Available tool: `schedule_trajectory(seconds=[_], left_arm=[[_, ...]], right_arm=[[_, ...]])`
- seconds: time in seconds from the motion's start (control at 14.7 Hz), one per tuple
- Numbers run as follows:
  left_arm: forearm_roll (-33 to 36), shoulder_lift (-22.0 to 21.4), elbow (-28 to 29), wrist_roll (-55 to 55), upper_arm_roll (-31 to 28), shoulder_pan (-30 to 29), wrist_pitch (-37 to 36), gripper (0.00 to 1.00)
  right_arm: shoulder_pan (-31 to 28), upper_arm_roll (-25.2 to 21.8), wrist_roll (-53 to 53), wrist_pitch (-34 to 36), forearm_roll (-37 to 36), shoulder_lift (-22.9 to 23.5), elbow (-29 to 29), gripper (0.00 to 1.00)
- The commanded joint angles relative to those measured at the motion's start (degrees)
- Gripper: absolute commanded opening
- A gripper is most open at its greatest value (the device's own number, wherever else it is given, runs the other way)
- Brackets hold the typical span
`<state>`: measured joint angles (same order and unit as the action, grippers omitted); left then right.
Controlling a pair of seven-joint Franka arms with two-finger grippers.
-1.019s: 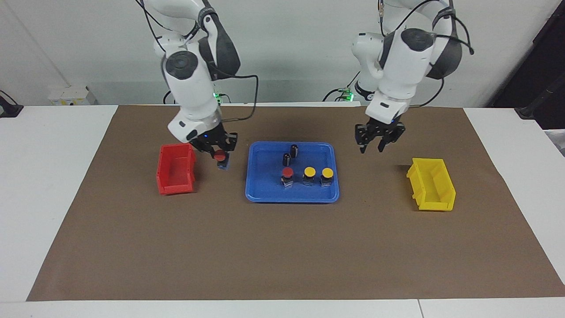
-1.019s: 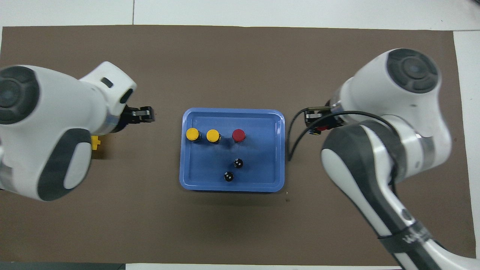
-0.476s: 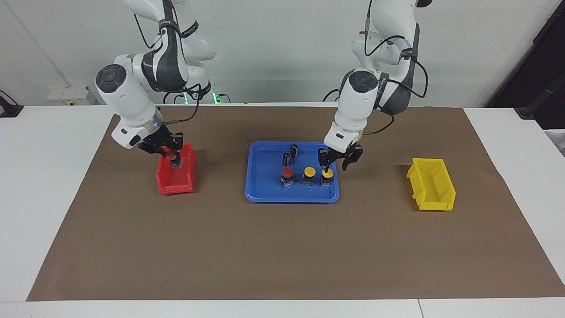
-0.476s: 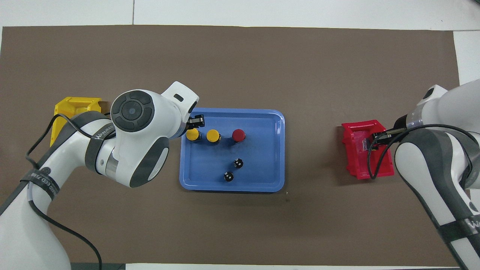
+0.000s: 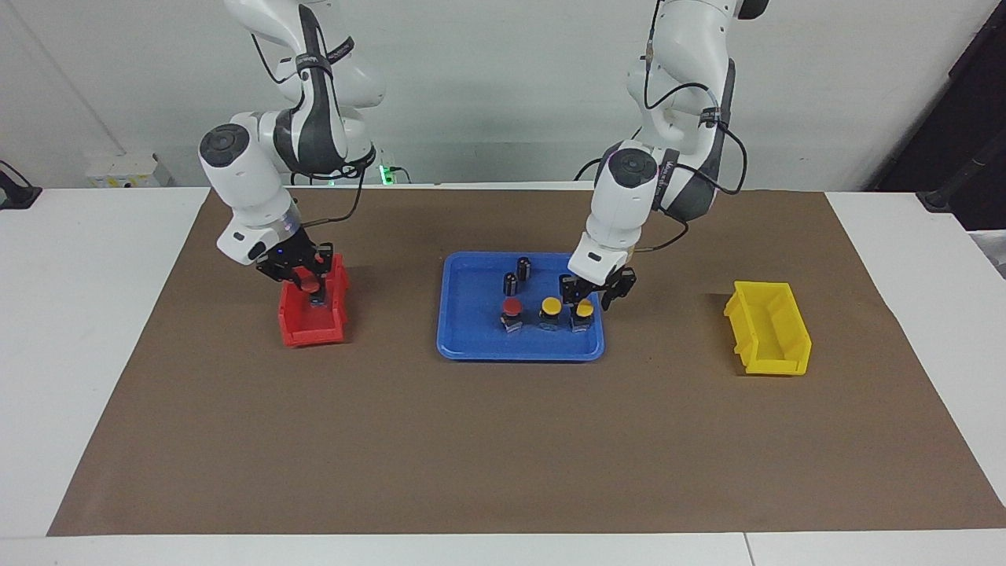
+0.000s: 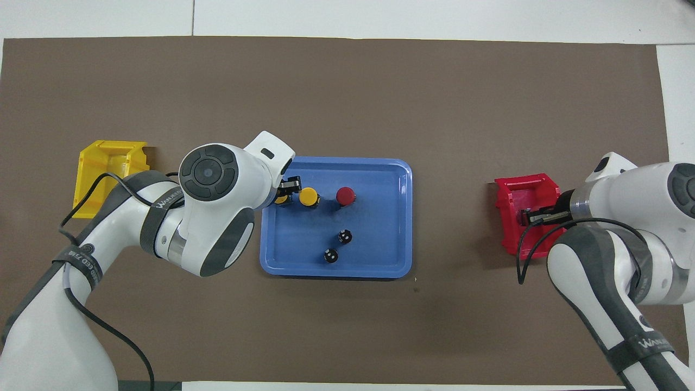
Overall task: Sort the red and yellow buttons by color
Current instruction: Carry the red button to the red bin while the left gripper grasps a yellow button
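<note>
Two picks underway: right end effector (image 5: pixel 312 281) pinching red button (image 5: pixel 305 275) over red bin (image 5: pixel 313 321), release due; left end effector (image 5: pixel 588 294) spread around yellow button (image 5: pixel 582 308), closing due.

From overhead, the left arm (image 6: pixel 217 206) covered most of one yellow button (image 6: pixel 280 199). The right arm (image 6: pixel 624 217) hid part of the red bin (image 6: pixel 513 217); both arms ran off the bottom edge.

Left claw (image 6: pixel 289 191) over yellow button (image 6: pixel 280 199)
</note>
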<state>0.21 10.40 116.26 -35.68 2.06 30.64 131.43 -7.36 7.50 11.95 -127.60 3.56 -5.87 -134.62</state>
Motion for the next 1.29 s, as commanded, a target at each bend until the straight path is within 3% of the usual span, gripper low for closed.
schedule_trajectory(seconds=[0.0,0.07,0.14,0.2,0.34,0.41,0.48,0.68,0.88,1.02,1.16,1.22], left_arm=[[-0.30,-1.17,2.48,-0.97,-0.92,1.27,2.33,0.67],[-0.30,-1.08,2.57,-1.32,-0.92,1.27,2.34,0.58],[-0.30,-1.00,2.57,-3.24,-0.92,1.27,2.42,0.16],[-0.30,-0.82,2.57,-3.60,-1.01,1.27,3.64,0.05],[-0.30,-0.47,0.91,-3.26,-1.10,0.92,3.05,0.01],[-0.30,-0.64,-1.71,-3.17,-1.10,0.39,-0.27,0.01],[-0.13,-1.43,-5.13,-2.99,-1.27,-0.05,-6.13,0.01],[3.11,-3.36,-15.16,1.46,-3.10,-3.72,-23.02,0.01],[3.83,-7.75,-14.23,22.08,-4.00,-15.57,-25.78,0.02],[3.92,-8.47,-13.43,34.57,-4.00,-23.92,-25.53,0.02],[3.83,-9.34,-10.38,42.33,-3.82,-29.99,-22.38,0.02],[3.83,-11.00,-6.00,43.75,-3.82,-31.33,-17.32,0.02]], right_arm=[[-0.82,0.49,2.11,-2.91,0.66,-2.91,-3.63,0.23],[-0.82,0.49,2.12,-3.44,0.66,-3.18,-4.42,0.29],[-0.82,0.49,2.12,-3.53,0.75,-3.35,-4.95,0.30],[-0.82,0.49,2.64,-3.54,0.66,-3.53,-5.22,0.33],[-0.91,0.49,4.31,-3.54,0.66,-3.71,-5.22,0.38],[-0.99,0.49,4.49,-3.54,0.66,-3.71,-5.22,0.46],[-1.17,0.49,4.49,-3.45,0.66,-3.62,-5.13,0.61],[-1.17,0.49,4.40,-0.04,0.66,-2.48,-0.85,0.71],[0.06,1.02,2.48,12.42,0.66,1.38,13.02,0.74],[7.14,1.11,-7.05,17.98,0.58,6.11,24.00,0.79],[15.31,1.11,-20.84,16.52,0.49,9.02,29.39,0.82],[19.62,1.11,-29.09,14.68,0.49,11.65,32.46,0.82]])
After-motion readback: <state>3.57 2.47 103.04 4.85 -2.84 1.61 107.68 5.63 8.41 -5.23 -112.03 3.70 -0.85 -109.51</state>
